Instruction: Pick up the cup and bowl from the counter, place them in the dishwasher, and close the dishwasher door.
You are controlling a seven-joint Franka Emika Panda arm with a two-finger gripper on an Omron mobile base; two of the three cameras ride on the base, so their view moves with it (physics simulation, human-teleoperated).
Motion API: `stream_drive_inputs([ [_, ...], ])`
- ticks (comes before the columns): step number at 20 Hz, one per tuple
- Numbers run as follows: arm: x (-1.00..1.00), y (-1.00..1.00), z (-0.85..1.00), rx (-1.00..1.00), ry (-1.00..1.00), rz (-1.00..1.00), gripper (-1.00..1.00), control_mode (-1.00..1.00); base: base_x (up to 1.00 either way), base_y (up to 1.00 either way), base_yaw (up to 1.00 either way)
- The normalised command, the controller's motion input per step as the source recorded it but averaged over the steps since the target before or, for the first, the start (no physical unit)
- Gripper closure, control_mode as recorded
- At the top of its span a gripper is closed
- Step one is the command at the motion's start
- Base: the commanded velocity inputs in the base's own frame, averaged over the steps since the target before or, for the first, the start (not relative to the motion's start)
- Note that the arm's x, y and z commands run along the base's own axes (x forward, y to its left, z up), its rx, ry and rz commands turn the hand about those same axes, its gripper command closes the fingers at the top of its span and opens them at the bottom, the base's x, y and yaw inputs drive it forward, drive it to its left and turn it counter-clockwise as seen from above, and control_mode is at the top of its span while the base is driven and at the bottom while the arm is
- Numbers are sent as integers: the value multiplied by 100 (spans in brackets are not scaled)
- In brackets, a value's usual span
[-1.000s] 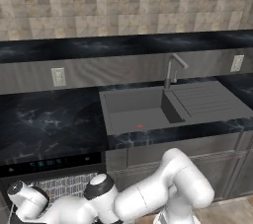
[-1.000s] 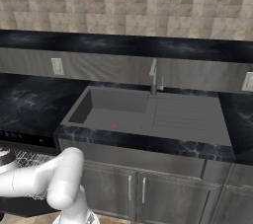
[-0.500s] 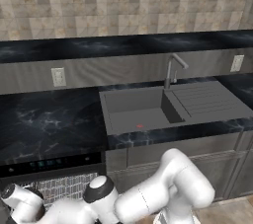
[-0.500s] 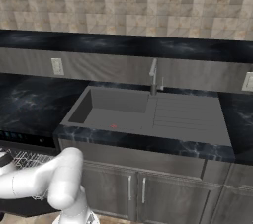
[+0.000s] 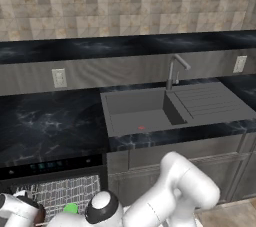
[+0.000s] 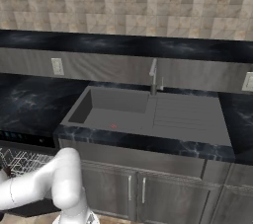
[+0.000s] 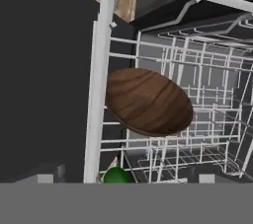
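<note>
The reddish-brown bowl (image 7: 148, 100) lies tilted in the dishwasher's white wire rack (image 7: 217, 94), free of my fingers. My gripper (image 7: 126, 178) hangs close above it, open, with its fingertips (image 7: 45, 177) far apart and nothing between them. The green cup (image 7: 116, 175) sits lower in the rack, and its rim (image 5: 71, 208) peeks out beside my arm. The dishwasher (image 5: 50, 165) shows its black strip of blue lights under the black marble counter (image 5: 50, 121), with the rack (image 5: 65, 191) pulled out. A flat dark surface (image 7: 44, 70) lies beside the rack; I cannot tell whether it is the dishwasher door.
A grey sink basin (image 5: 145, 111) with a tap (image 5: 175, 71) and draining board lies right of the dishwasher. Grey cabinets (image 6: 138, 188) stand below it. My white arm (image 5: 170, 196) reaches low and left across the cabinet fronts. A raised ledge with outlets (image 5: 59, 77) runs behind.
The jaws have opened and the bowl now rests loose in the rack. The hand has sunk slightly lower at the left of the left base view.
</note>
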Motion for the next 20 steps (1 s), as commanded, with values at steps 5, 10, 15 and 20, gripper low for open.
stream_drive_inputs([
  [5, -16, -34, 4, 0, -10, 1, -100, -100, 0, 0, 0],
  [10, -8, -36, 3, 4, -7, 3, -100, -100, 0, 0, 0],
  [15, -4, -33, 0, 6, -5, 3, -100, -100, 0, 0, 0],
  [20, -17, -28, 0, 6, -7, 4, -100, -100, 0, 0, 0],
])
